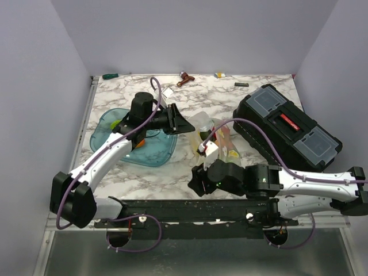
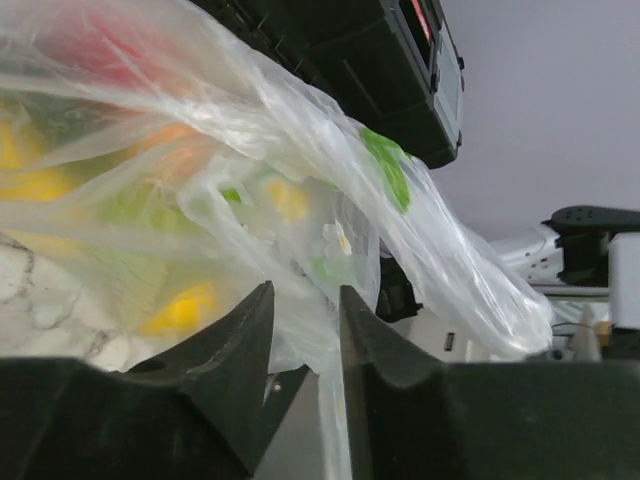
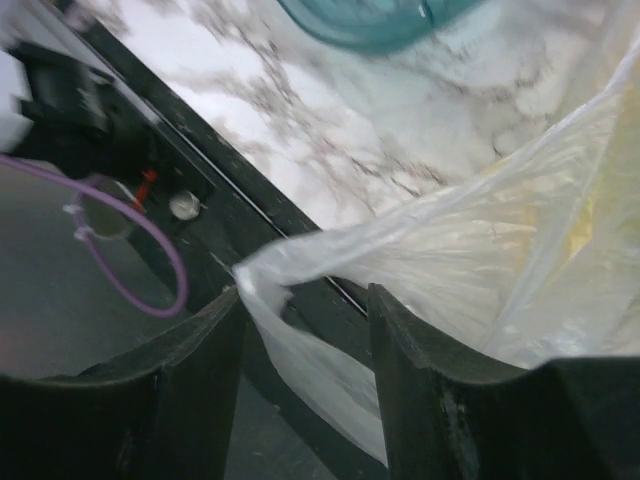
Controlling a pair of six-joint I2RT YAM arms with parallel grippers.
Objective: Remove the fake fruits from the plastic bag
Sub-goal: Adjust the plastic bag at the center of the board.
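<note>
Fake fruits [image 2: 185,310] are sitting inside the plastic bag [image 1: 215,135], which is lying mid-table in the top view, between the teal tray [image 1: 155,152] on the left and the black toolbox [image 1: 287,123] on the right. The bag's right side is lying close against the toolbox, and bare marble table [image 1: 172,172] is showing between bag and tray. The left gripper [image 1: 187,125] is reaching over the tray's right rim to the bag's left end. The right gripper [image 1: 198,179] is hovering high at the bag's near corner, close to the table's front edge. Small bits are lying along the far wall.

Left wrist view: the left gripper [image 2: 307,310] is standing slightly open, its 2 fingers a narrow gap apart, with a fold of the bag [image 2: 300,150] hanging in that gap; whether they are pressing on it I cannot tell. Yellow, green, orange and red shapes are glowing through the film. The toolbox [image 2: 380,60] is rising just behind.

Right wrist view: the right gripper [image 3: 305,310] is standing about half open, with the bag's [image 3: 480,260] loose corner lying between the fingers and brushing one of them, not pinched. A black rail [image 3: 200,170] is marking the table's [image 3: 300,130] near edge, a purple cable [image 3: 150,260] is looping below it, and the tray [image 3: 370,20] is showing beyond.
</note>
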